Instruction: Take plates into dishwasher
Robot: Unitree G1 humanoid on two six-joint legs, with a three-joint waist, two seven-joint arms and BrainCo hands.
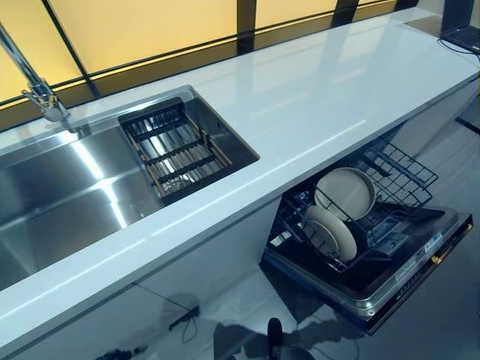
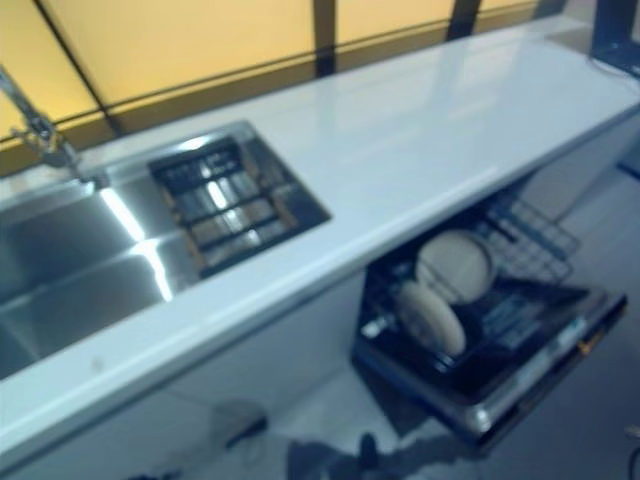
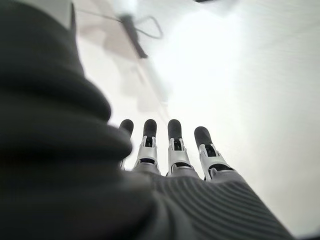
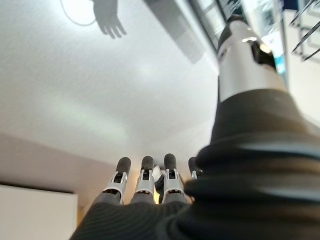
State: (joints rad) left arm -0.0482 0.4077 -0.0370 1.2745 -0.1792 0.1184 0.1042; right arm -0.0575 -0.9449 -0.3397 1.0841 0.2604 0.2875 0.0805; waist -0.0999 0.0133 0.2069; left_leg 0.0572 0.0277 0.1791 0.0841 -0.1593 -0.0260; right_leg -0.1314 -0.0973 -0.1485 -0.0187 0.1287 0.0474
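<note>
Plates: two round beige plates (image 1: 341,210) stood in the black wire dishwasher rack (image 1: 397,176).
Hands: left hand (image 3: 170,150) and right hand (image 4: 145,182) hung empty, fingers straight (both low).
Risk: the open door (image 1: 420,262) could catch a leg.

Steel sink (image 1: 67,191) with faucet (image 1: 34,86) in white counter (image 1: 322,90).

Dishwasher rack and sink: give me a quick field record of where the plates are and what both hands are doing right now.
plates in dishwasher rack: two, rear plate and front plate, standing on edge
dishwasher door: open, rack pulled out
sink: no plates visible
sink drying rack: empty
countertop: no plates
left hand: fingers straight, holds nothing
right hand: fingers straight, holds nothing
</note>
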